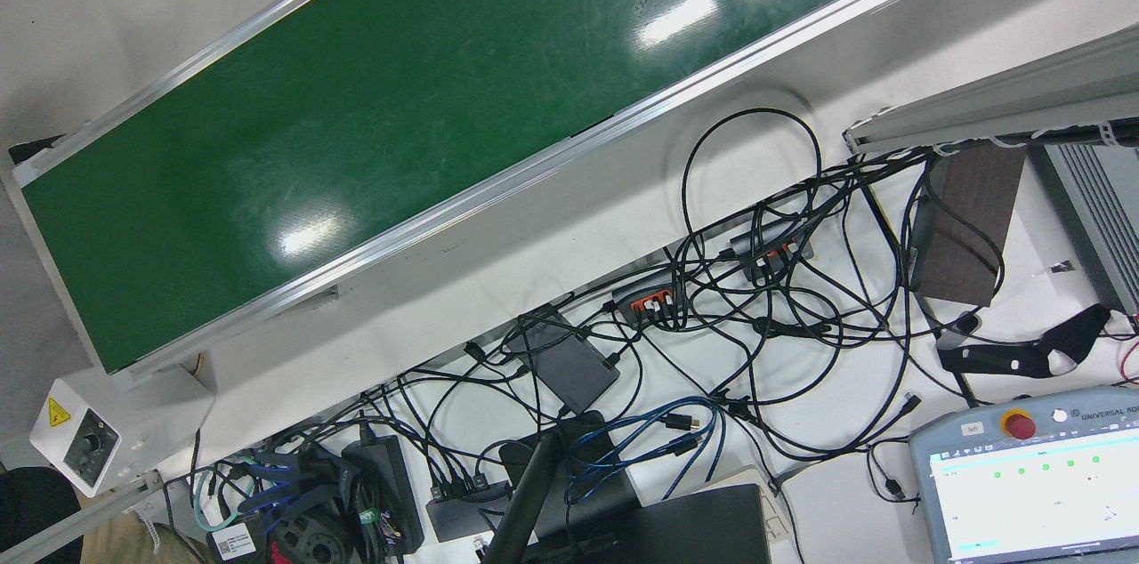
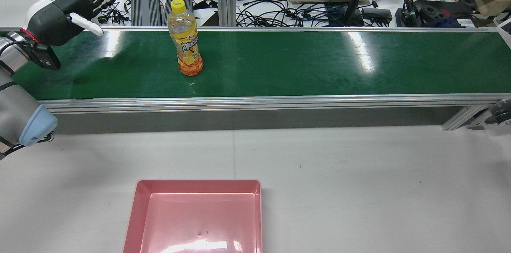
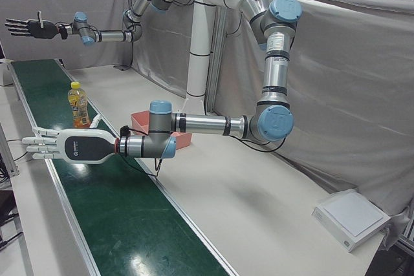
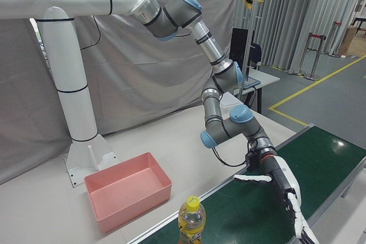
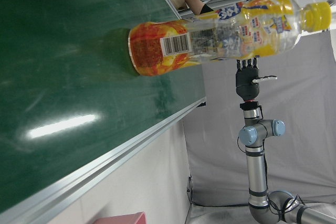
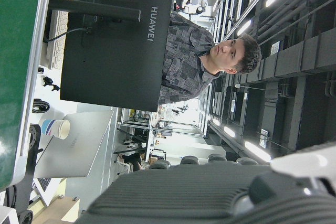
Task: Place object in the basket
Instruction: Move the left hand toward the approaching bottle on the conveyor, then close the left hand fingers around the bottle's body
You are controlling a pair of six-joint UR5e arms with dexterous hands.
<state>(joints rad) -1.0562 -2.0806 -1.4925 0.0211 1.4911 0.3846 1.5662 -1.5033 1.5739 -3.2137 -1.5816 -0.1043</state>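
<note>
An orange-drink bottle (image 2: 186, 39) with a yellow cap stands upright on the green conveyor belt (image 2: 299, 61). My left hand (image 2: 68, 9) hovers open over the belt's left end, fingers stretched out, well apart from the bottle. The left-front view shows this hand (image 3: 61, 146) level above the belt, with the bottle (image 3: 78, 105) beyond it. My right hand (image 3: 26, 27) is raised high past the belt's far end, open and holding nothing. The pink basket (image 2: 197, 182) sits on the white table in front of the belt and holds nothing.
Behind the belt are cables, teach pendants, a monitor and power bricks (image 2: 151, 3). A person shows behind the monitor (image 6: 118, 35) in the right hand view. The white pedestal (image 4: 74, 107) stands behind the basket (image 4: 140, 201). An aluminium rail (image 2: 255, 101) edges the belt.
</note>
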